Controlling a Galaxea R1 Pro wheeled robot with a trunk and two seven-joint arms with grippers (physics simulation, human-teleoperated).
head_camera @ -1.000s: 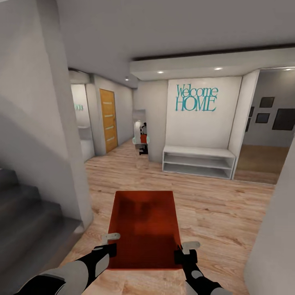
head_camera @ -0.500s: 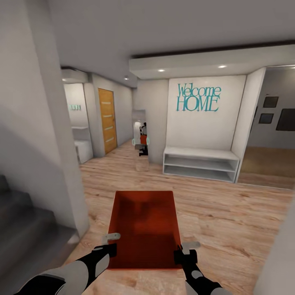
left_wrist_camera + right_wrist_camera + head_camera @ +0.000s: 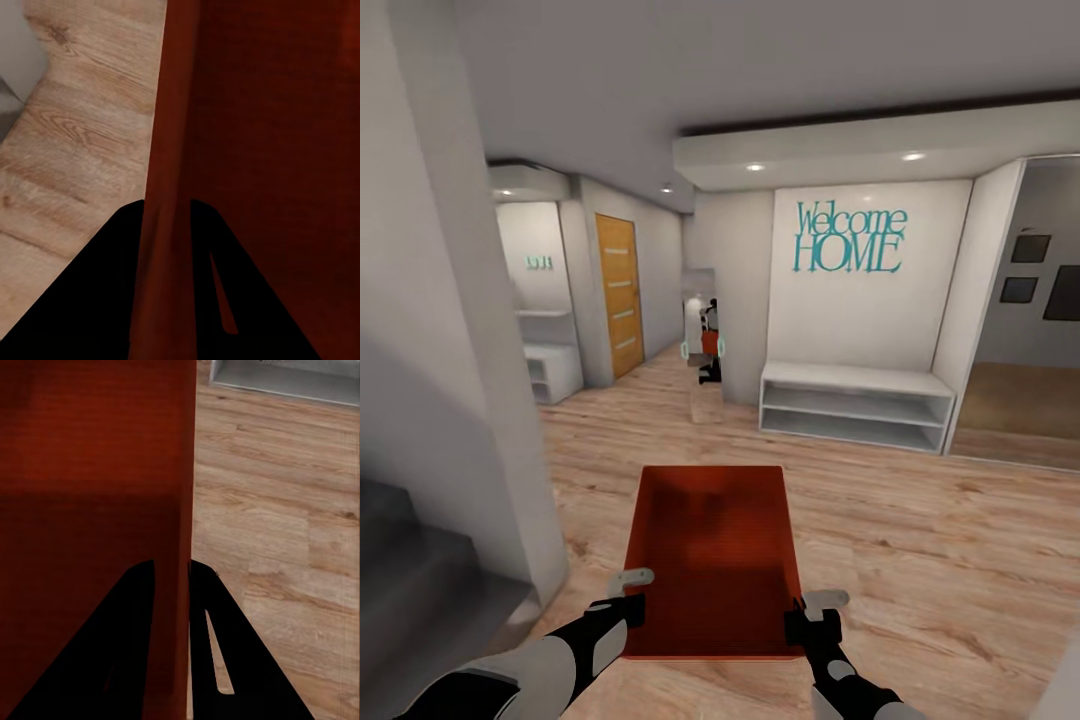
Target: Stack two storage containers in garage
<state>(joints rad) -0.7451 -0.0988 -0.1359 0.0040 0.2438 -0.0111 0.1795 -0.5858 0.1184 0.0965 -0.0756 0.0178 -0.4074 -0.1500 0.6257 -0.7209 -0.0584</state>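
One orange-red storage container [image 3: 712, 555] is carried in front of me above the light wood-plank flooring, lidless and empty. My left gripper [image 3: 628, 600] is shut on its left wall near the close corner; in the left wrist view the container wall [image 3: 161, 225] runs between the dark fingers [image 3: 82, 300]. My right gripper [image 3: 812, 615] is shut on the right wall, and the right wrist view shows that wall [image 3: 176, 585] pinched between its fingers [image 3: 217, 660]. I am in a hallway.
A grey pillar [image 3: 470, 330] and dark stairs [image 3: 410, 580] stand close on the left. Ahead are a white bench shelf [image 3: 855, 405] under a "Welcome HOME" wall [image 3: 850, 240], a narrow mirror [image 3: 705, 340], an orange door [image 3: 618, 295], and a room opening on the right [image 3: 1030, 340].
The view has advanced straight ahead, so the pillar and stairs slid left and the bench drew nearer. The container and both grippers keep the same place relative to me.
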